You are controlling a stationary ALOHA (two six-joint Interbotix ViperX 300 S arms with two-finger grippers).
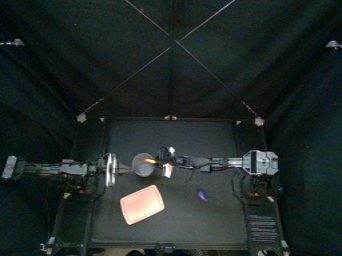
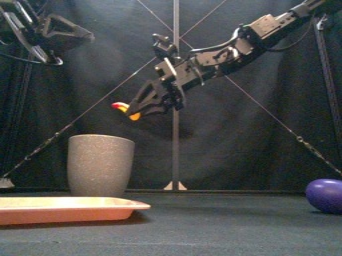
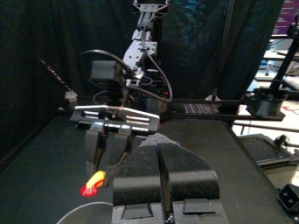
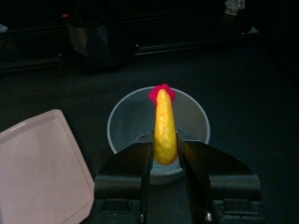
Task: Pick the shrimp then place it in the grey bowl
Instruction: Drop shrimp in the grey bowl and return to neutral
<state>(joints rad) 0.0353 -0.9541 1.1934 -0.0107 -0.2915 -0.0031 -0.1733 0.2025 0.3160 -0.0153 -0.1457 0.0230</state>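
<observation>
a flat pink tray [image 1: 142, 205] lies left of centre, a round purple toy [image 1: 202, 196] apart to its right.

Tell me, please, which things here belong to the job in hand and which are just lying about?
Job: yellow toy shrimp with a red tail, held in the right gripper above the tall grey speckled cup.
Lying about: flat pink tray; round purple toy; left gripper, resting at the table's left.

Dim in all 4 views — black curtains [image 1: 171, 50] dull, brighter only toward the room [image 3: 278, 52].
</observation>
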